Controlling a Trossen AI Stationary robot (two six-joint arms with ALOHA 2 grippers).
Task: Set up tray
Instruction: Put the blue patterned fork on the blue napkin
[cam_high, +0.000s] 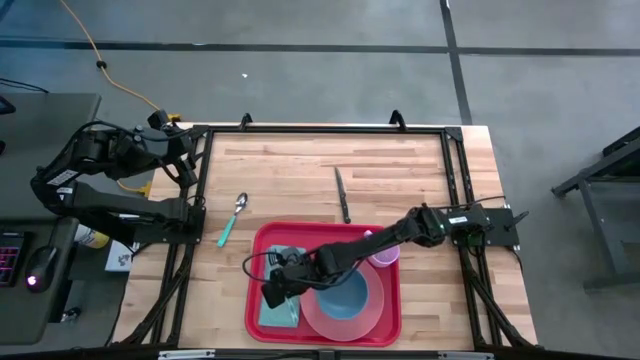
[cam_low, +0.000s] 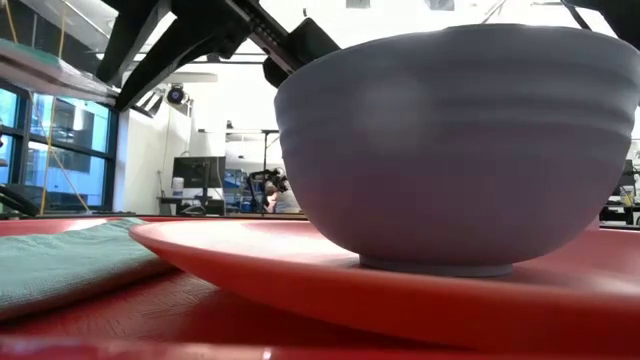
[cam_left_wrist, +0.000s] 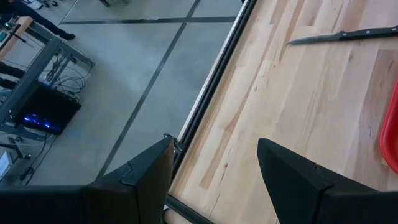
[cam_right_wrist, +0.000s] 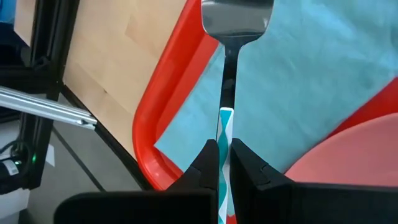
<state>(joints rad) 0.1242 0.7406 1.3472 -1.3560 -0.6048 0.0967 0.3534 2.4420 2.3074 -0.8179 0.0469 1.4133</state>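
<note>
Glossy red plastic tray (cam_high: 256, 262), wooden table (cam_high: 300, 170).

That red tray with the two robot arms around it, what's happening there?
The robot is laying out a meal tray. The right gripper is shut on a fork, holding it over the teal napkin at the left end of the red tray. A blue bowl sits on a pink plate in the tray, with a small purple cup beside it. A spoon and a knife lie on the table. The left gripper waits open at the table's far-left edge.
</note>
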